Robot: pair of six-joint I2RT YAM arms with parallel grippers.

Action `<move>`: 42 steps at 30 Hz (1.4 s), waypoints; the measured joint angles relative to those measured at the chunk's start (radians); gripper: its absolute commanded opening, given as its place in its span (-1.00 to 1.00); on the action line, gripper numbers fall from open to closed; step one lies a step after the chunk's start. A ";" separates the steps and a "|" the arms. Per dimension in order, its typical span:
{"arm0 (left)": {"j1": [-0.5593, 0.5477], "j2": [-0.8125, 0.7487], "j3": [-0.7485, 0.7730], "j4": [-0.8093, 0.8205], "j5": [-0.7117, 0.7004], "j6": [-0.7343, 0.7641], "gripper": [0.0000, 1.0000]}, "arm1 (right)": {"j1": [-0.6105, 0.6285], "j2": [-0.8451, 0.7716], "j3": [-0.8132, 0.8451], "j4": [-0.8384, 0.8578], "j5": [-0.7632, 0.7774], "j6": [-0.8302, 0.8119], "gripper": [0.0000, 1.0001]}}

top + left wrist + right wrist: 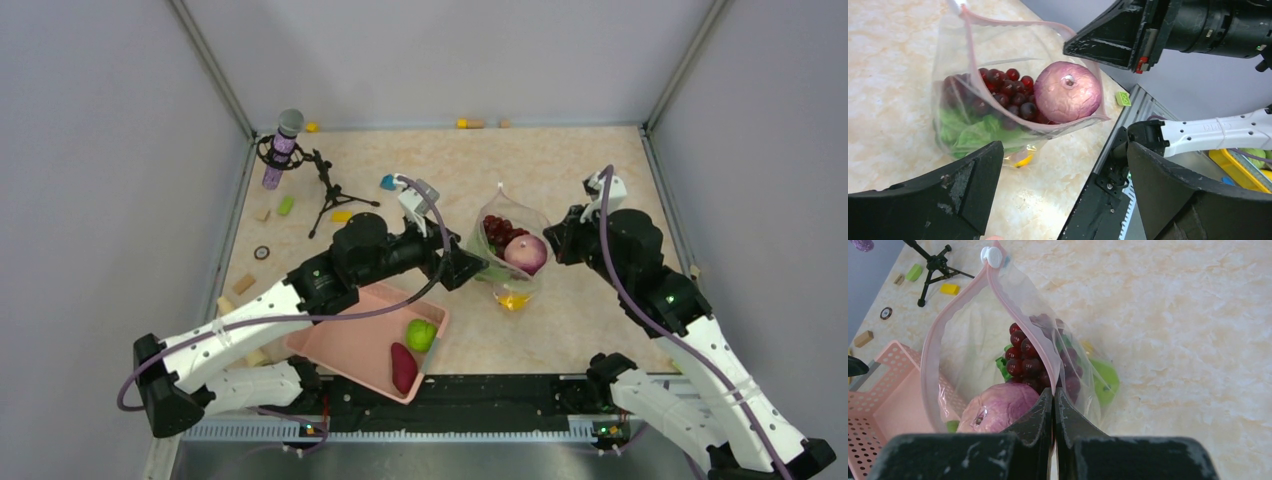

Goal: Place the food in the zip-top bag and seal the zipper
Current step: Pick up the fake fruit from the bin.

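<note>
Bag (510, 240) standing open, partly filled
Right gripper (1053, 405) pinches the bag's pink zipper (924, 375); left gripper (1065, 150) gapes empty beside it. Onion (1067, 92), grapes (1003, 90) and lettuce (968, 135) lie inside; green fruit (421, 334) and sweet potato (403, 367) lie in the basket (345, 345).

Can clearly make out lettuce (973, 135) under grapes (1008, 92) and onion (1067, 91) in zip-top bag (948, 60). Can't pin down yellow bit (1023, 160) at bag bottom, lemon or banana. Losing pink basket (878, 405) past right wrist view's left edge, plus chunk of onion behind right gripper (1053, 392). Too tiny to name: specks (470, 123) at back.
</note>
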 measured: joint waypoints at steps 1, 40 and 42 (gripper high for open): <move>0.000 -0.015 -0.013 0.001 -0.013 -0.004 0.97 | 0.000 -0.001 0.000 0.000 0.000 0.000 -1.00; 0.000 -0.409 -0.579 -0.499 -0.331 -0.465 0.97 | 0.000 -0.139 -0.001 0.008 0.042 0.023 -1.00; 0.000 -0.383 -0.589 -0.462 -0.296 -0.464 0.97 | 0.000 -0.140 -0.001 0.006 0.048 0.023 -1.00</move>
